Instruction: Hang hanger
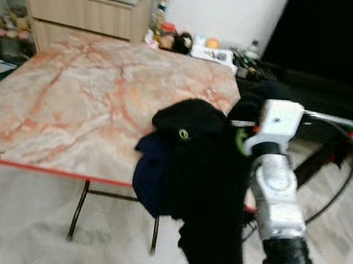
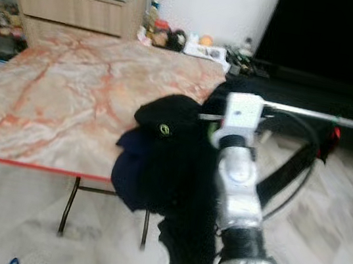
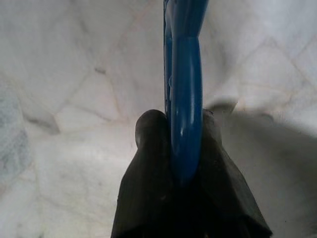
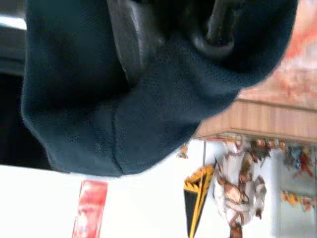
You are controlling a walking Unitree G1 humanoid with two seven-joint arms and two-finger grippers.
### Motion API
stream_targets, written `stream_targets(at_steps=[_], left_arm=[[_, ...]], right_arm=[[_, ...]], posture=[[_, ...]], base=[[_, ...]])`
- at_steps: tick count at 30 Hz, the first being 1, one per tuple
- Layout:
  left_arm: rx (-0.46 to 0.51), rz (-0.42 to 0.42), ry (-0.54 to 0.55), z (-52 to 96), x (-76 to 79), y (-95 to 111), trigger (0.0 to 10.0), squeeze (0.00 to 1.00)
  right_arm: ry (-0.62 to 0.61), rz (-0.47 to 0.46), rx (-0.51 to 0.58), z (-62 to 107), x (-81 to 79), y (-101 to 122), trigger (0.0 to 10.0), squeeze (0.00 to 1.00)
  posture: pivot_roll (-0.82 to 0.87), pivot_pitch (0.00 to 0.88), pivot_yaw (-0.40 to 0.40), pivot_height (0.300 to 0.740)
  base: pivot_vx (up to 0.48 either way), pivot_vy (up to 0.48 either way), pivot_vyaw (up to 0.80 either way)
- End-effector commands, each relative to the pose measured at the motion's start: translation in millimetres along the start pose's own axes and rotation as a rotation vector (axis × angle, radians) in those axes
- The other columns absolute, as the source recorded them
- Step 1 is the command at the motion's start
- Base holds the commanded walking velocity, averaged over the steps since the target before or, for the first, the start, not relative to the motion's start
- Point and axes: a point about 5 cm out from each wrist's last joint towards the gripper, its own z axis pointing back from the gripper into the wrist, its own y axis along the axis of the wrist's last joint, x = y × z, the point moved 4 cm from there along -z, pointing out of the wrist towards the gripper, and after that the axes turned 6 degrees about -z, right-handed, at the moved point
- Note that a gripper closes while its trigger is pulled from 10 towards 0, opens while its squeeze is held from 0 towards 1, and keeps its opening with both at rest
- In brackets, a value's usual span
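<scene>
Gripping a blue hanger [image 3: 184,94] between closed black fingers [image 3: 143,168], left gripper [image 3: 178,148] pointing down at pale marble floor [image 3: 74,99]. Reaching forward at the near right corner of the pink-veined marble table [image 1: 87,105], right arm [image 1: 278,187] raised beside a heap of dark clothing [image 1: 195,181] draped over the table edge and hanging toward the floor. Pressed into dark blue mesh fabric [image 4: 148,99], right gripper [image 4: 173,34] with fingers wrapped in cloth; open or closed cannot be told. Beyond the table, wooden drawers [image 1: 81,11] against the white wall.
</scene>
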Motion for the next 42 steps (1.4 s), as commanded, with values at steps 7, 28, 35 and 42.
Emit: stream_targets(at_steps=[7, 28, 35, 42], left_arm=[[-0.012, -0.013, 0.011, 1.6, -7.2, -4, 10.0, 0.0], [-0.042, -0.031, -0.026, 1.2, 10.2, -16, 10.0, 0.0], [-0.042, -0.04, -0.037, 0.4, 16.6, -15, 10.0, 0.0], [-0.049, -0.045, -0.046, 0.3, 21.2, -18, 10.0, 0.0]], right_arm=[[0.211, 0.031, 0.119, -42.2, -46.7, 58, 10.0, 0.0], [0.168, -0.005, -0.456, 2.0, -38.8, -87, 10.0, 0.32], [0.177, 0.043, -0.356, 6.3, -39.9, -83, 10.0, 1.0], [0.141, 0.007, -0.287, 44.6, -25.6, -89, 10.0, 1.0]], posture=[[0.1, 0.0, -0.069, 0.74], [0.11, 0.0, -0.083, 0.74], [0.11, 0.0, -0.085, 0.74], [0.09, 0.0, -0.085, 0.74]], base=[[0.461, 0.0, 0.0], [0.041, 0.0, 0.0], [0.0, 0.0, 0.0], [0.0, 0.0, 0.0]])
